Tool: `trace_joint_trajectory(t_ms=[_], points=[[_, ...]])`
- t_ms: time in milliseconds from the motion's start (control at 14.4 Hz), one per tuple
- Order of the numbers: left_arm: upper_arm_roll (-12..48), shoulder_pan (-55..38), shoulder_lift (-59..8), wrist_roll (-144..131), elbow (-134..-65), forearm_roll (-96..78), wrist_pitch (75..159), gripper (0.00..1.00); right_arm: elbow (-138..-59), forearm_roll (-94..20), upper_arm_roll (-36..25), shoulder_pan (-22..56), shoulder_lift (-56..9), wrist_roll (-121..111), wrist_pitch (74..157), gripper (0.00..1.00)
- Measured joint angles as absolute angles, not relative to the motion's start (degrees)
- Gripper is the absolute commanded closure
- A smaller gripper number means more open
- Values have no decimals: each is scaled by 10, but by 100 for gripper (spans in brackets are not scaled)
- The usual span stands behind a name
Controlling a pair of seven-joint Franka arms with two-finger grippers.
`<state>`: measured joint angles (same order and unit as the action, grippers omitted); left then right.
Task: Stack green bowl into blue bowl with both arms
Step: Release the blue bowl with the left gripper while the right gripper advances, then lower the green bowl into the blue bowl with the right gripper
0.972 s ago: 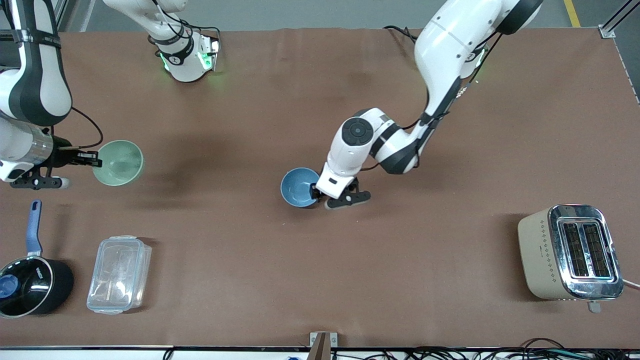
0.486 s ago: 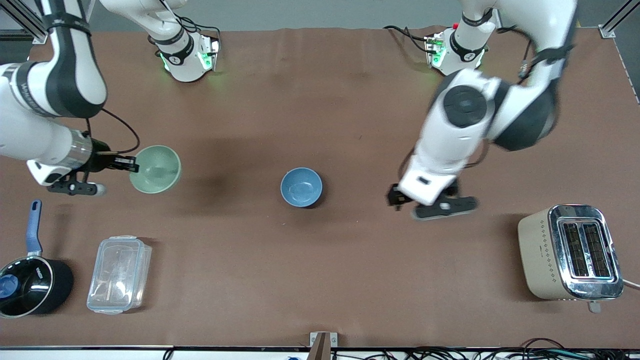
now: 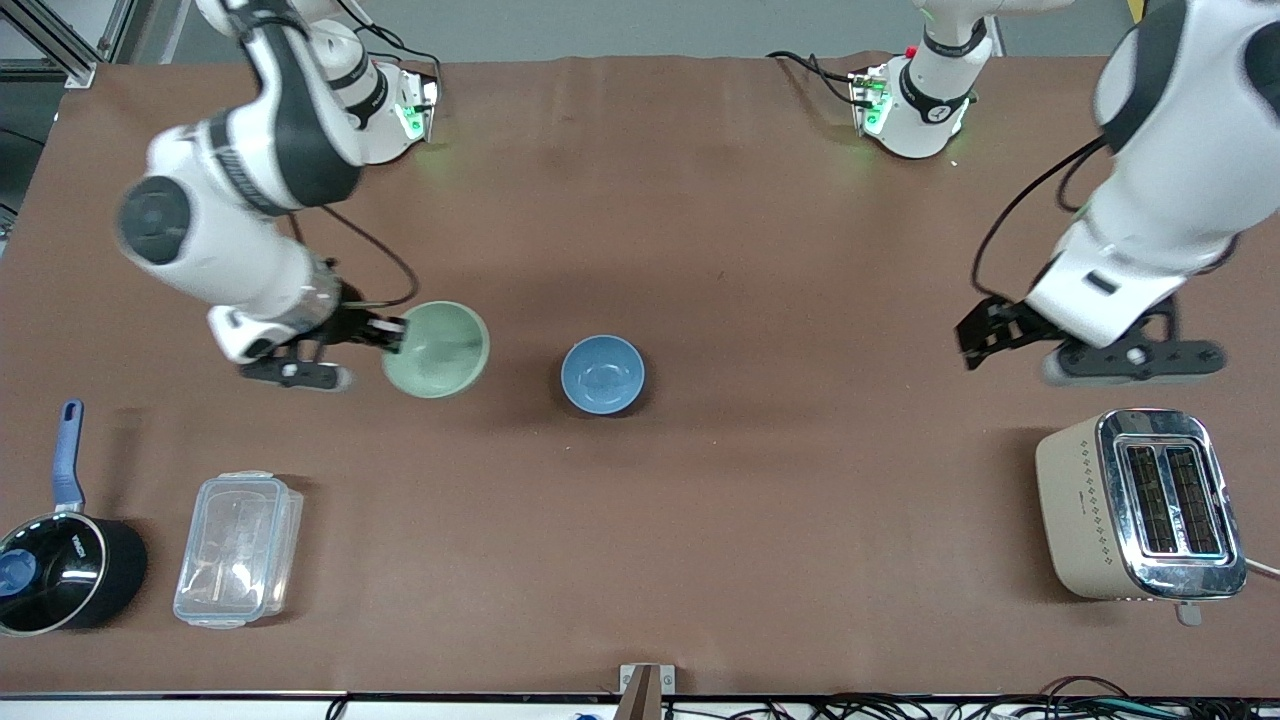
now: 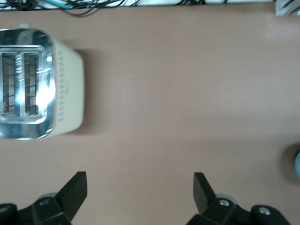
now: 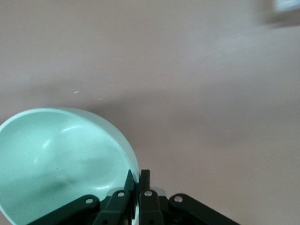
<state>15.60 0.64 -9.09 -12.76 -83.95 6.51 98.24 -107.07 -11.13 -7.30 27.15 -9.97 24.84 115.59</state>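
- Right gripper [image 3: 393, 334] pinches the rim of the green bowl [image 3: 437, 350] and holds it above the table [image 3: 760, 520], beside the blue bowl [image 3: 602, 374].
- Blue bowl sits upright on the table, mid-table, apart from the green one.
- Left gripper [image 3: 968, 337] hangs spread wide and empty, over bare table near the toaster [image 3: 1138, 505].

Saucepan [image 3: 60, 570] cut by frame edge
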Motion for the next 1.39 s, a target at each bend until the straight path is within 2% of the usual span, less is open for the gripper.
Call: trace_joint_trajectory(t_ms=[278, 486, 764, 972, 1389], points=[[136, 28, -39, -47, -852, 35, 923, 0, -1071, -119, -73, 343, -160, 280, 1220, 99], [69, -15, 12, -24, -897, 24, 901, 0, -1070, -149, -74, 375, -203, 280, 1260, 99], [45, -40, 61, -22, -952, 24, 898, 0, -1069, -182, -74, 419, -232, 302, 1303, 99], [43, -44, 69, -22, -961, 24, 898, 0, -1069, -183, -74, 441, -251, 324, 1319, 98], [41, -44, 68, -22, -963, 24, 900, 0, -1067, -183, -90, 426, -256, 323, 1325, 97]])
